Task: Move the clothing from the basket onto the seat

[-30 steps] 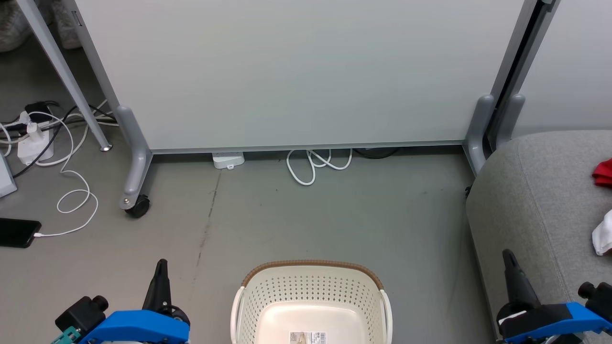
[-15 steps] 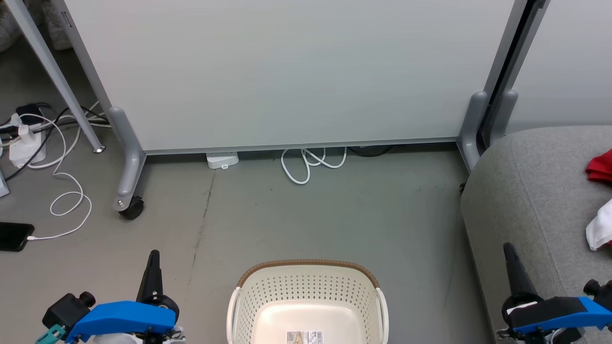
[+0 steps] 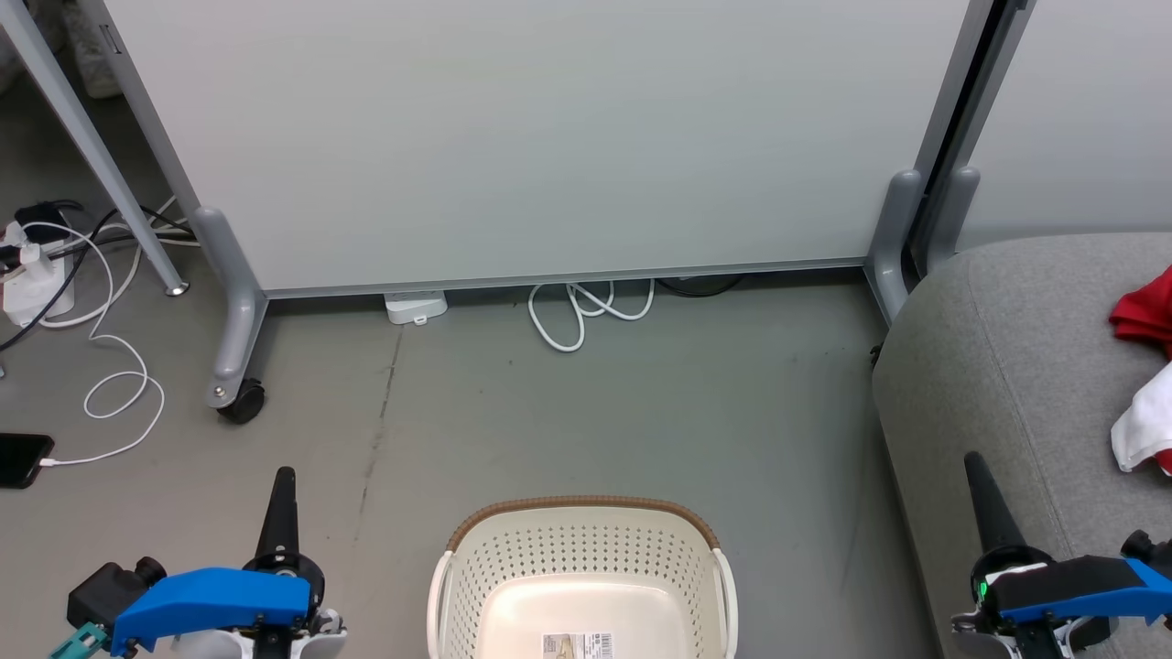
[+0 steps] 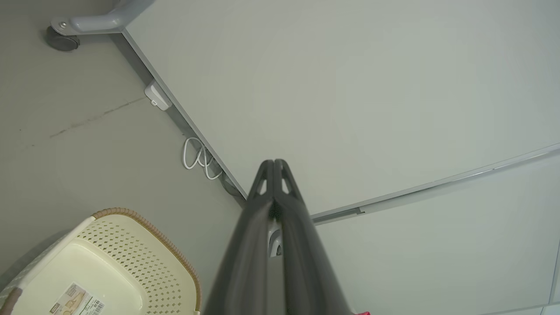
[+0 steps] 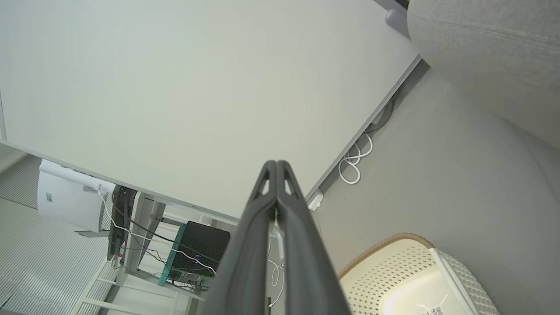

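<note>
Hovering left hand over the floor (image 3: 641, 412) and right hand (image 3: 972, 462) over the seat's edge, both pressed together. Basket (image 3: 586, 505) sits between them, bare bottom showing. Clothing (image 3: 1144, 316) lies on the seat (image 3: 1007, 366), ahead and right of the right hand.

The basket (image 3: 586, 552) loses its near half at the bottom edge; its label (image 3: 577, 645) is unreadable; right of it, clothing (image 3: 1144, 316) on the seat (image 3: 1007, 366) is cropped

Bright, flat, diffuse light. Thin soft shadows under partition panel (image 3: 549, 137), beside seat (image 3: 1007, 366). Head view sharp; wrist views bow straight edges.
</note>
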